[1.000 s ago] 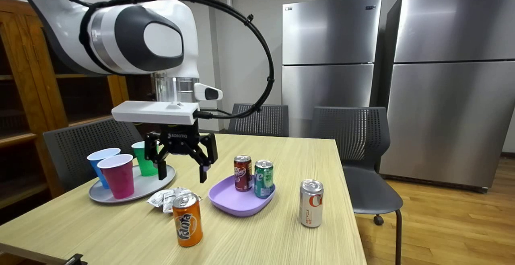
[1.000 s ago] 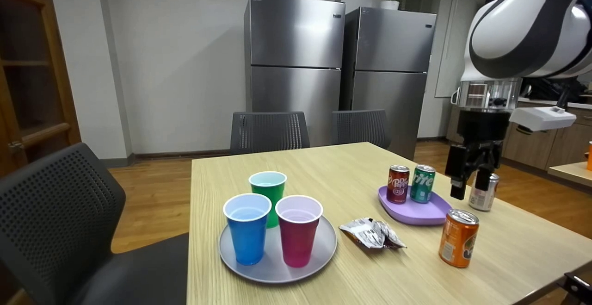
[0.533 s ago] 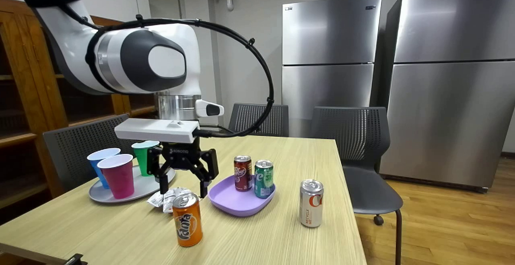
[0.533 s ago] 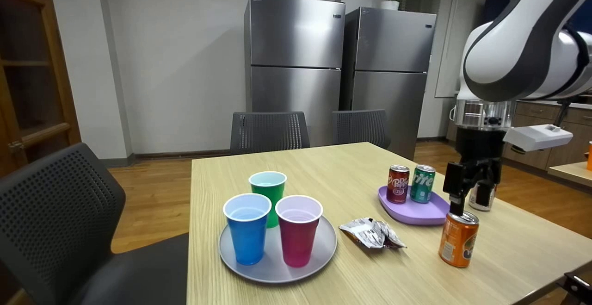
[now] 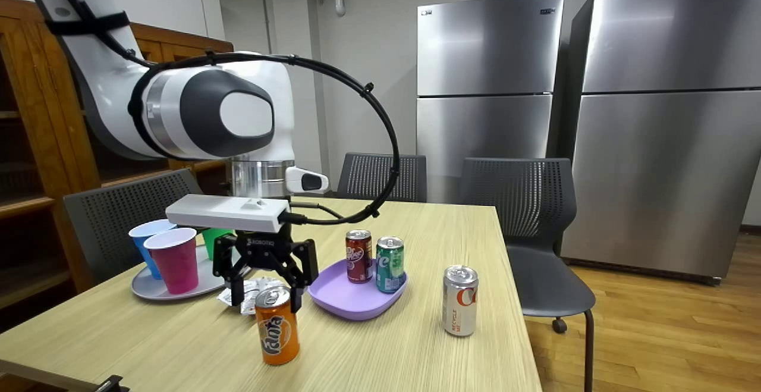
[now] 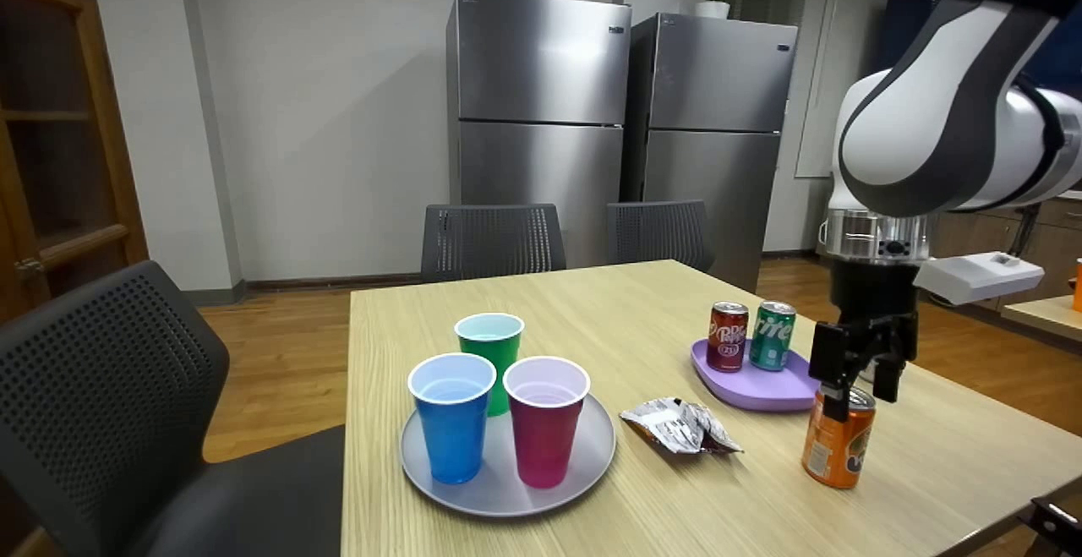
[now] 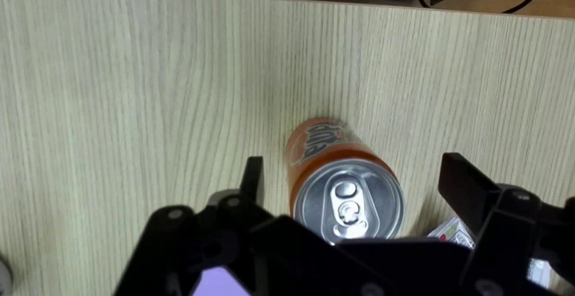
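Two fingers (image 7: 467,189) stand wide apart, and between them the wrist view shows an orange can (image 7: 345,179) on the desk (image 7: 134,107).

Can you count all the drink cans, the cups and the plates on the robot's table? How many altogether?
Metal drink cans: 4 (orange Fanta can, dark red Dr Pepper can, green can, silver can)
Tall, tapered cups: 3 (blue cup, deep pink cup, green cup)
Plates: 2 (round grey plate, rounded-square purple plate)
Total: 9
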{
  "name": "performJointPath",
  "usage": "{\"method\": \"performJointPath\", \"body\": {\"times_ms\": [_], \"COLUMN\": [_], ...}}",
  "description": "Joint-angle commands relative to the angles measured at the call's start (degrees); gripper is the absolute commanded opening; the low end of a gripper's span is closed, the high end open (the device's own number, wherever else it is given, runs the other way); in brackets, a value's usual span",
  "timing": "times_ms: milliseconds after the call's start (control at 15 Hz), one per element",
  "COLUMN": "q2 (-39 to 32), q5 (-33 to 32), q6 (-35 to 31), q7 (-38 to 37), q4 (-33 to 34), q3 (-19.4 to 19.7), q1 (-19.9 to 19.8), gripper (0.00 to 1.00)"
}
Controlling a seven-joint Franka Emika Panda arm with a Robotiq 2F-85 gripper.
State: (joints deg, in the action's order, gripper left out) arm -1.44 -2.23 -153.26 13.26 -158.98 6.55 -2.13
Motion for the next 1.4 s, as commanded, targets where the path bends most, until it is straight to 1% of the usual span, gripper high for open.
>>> {"method": "performJointPath", "body": {"times_ms": [0,467,1200,1267,1333], "q2": [-1.2,-2.5,-4.2,-4.3,-4.3], "q5": [-1.1,-1.6,-2.2,-2.1,-2.2], "q6": [-1.3,-3.1,-3.8,-3.8,-3.9], "q7": [-2.6,-4.1,-5.8,-5.9,-6.0], "q4": [0.1,0.1,1.8,1.9,2.0], "q3": [-1.2,-1.3,-1.5,-1.5,-1.5], "q1": [-0.5,-0.4,-0.3,-0.2,-0.2], "gripper": [1.00,1.00,1.00,0.75,0.74]}}
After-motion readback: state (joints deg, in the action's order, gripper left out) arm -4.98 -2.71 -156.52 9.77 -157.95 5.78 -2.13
